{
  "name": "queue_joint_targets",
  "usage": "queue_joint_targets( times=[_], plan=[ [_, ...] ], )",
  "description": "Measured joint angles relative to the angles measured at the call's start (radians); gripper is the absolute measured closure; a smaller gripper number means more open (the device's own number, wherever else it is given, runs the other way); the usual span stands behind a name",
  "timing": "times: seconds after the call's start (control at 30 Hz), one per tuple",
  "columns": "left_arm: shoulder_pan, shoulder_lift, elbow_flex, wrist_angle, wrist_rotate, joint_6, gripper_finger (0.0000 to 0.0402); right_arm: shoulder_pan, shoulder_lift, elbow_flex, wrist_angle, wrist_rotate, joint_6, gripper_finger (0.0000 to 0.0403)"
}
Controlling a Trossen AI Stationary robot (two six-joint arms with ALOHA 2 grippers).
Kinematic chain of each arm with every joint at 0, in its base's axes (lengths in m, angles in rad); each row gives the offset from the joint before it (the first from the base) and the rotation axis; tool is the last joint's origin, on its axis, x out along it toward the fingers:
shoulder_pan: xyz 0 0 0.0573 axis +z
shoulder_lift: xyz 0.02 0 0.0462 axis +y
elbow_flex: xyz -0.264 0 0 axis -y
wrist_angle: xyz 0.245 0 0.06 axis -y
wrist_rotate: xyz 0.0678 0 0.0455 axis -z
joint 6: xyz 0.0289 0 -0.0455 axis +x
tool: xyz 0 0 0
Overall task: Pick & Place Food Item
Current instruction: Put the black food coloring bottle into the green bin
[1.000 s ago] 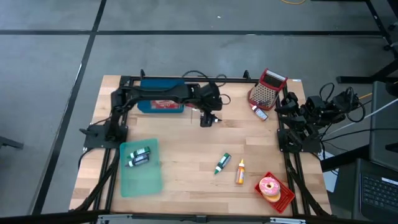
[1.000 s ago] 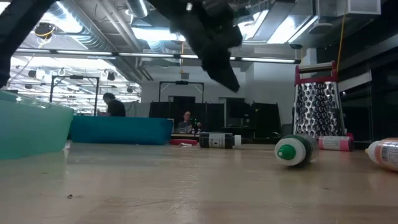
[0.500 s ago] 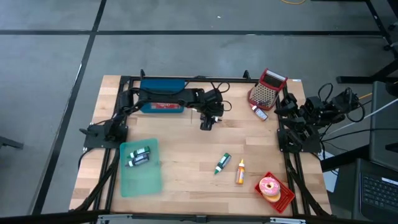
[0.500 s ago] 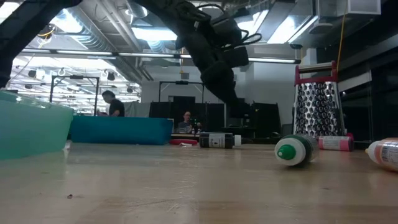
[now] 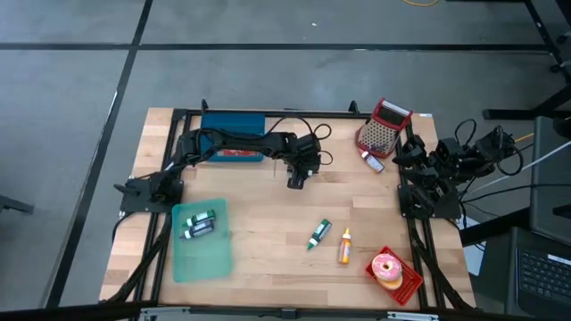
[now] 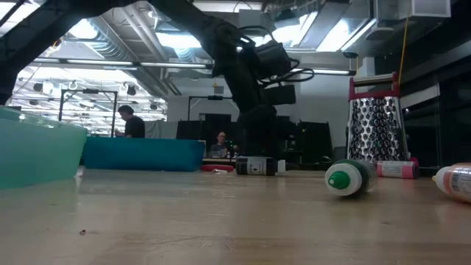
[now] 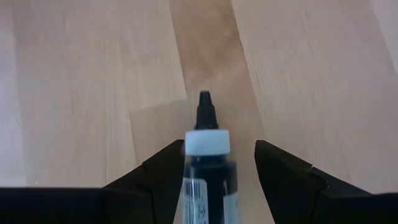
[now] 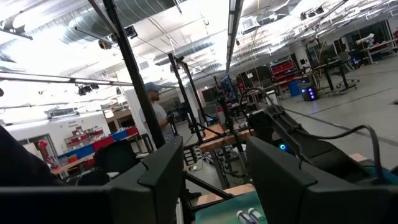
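Two fingers of my left gripper [image 7: 211,163] stand open either side of the black bottle [image 7: 208,155], which lies on the table [image 5: 268,223] near the blue bin [image 5: 234,125]; next I judge I must settle lower and close. My right gripper [image 8: 211,174] waits open at the table's edge. Across the table, the green tray [image 5: 203,254] holds two bottles, and the red tray [image 5: 406,283] a donut [image 5: 386,267].

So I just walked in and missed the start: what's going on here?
The left gripper is open, its fingers on either side of a small black bottle with a white collar lying on the wooden table; whether they touch it can't be told. The right gripper waits open, raised at the table's right side.
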Motion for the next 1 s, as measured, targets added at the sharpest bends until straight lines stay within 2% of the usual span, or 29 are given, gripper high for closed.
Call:
queue_joint_targets(
  times=[0.37,0.6,0.77,0.9,1.0],
  plan=[
    [0.011,0.049,0.000,0.027,0.002,0.016,0.0211,0.000,0.002,0.000,0.000,0.000,0.017,0.0222],
    [0.011,0.071,0.002,0.031,0.008,-0.025,0.0218,0.000,0.002,0.000,-0.005,0.000,0.017,0.0222],
    [0.011,0.066,0.001,0.039,0.004,-0.117,0.0260,0.000,0.002,0.000,-0.006,0.000,0.014,0.0222],
    [0.014,0.049,0.006,0.043,0.030,-0.231,0.0262,0.000,0.002,0.000,-0.019,0.000,0.013,0.0222],
    [0.014,0.042,0.058,0.020,0.059,-0.275,0.0262,0.000,0.002,0.000,-0.024,0.000,0.012,0.0222]
  ],
)
